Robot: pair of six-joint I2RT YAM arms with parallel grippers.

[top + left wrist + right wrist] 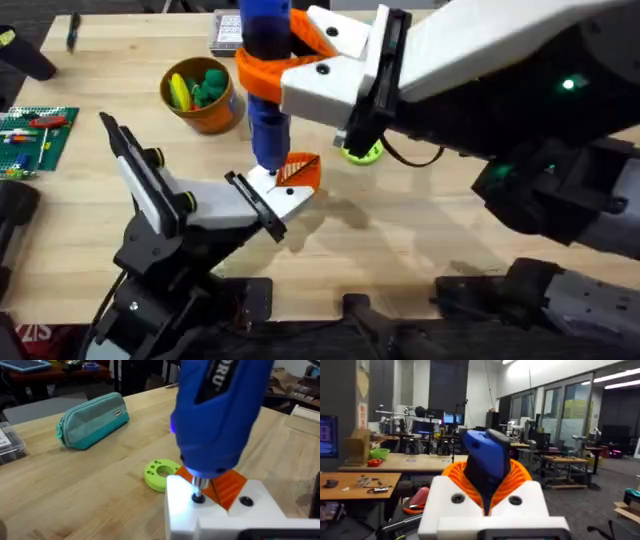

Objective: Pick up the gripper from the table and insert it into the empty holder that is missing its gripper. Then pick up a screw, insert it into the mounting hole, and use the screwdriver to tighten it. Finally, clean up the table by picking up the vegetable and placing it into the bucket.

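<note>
The blue screwdriver [268,115] stands upright, and my right gripper [275,75], the big orange-and-white claw, is shut on its handle [487,460]. Its thin tip [198,491] presses down into a dark hole of the small white-and-orange gripper [290,180]. That piece [182,505] sits at the black clamp bracket of the holder [215,205], which is my left arm with the white panel. I cannot make out the screw under the tip. The orange-brown bucket [215,115] stands behind at the left, with a green and yellow vegetable [208,87] inside it.
A green disc [362,150] lies on the table just right of the screwdriver. A teal pouch [92,420] lies farther off in the left wrist view. A green brick board [35,135] sits at the left edge, and a small box [225,35] at the back.
</note>
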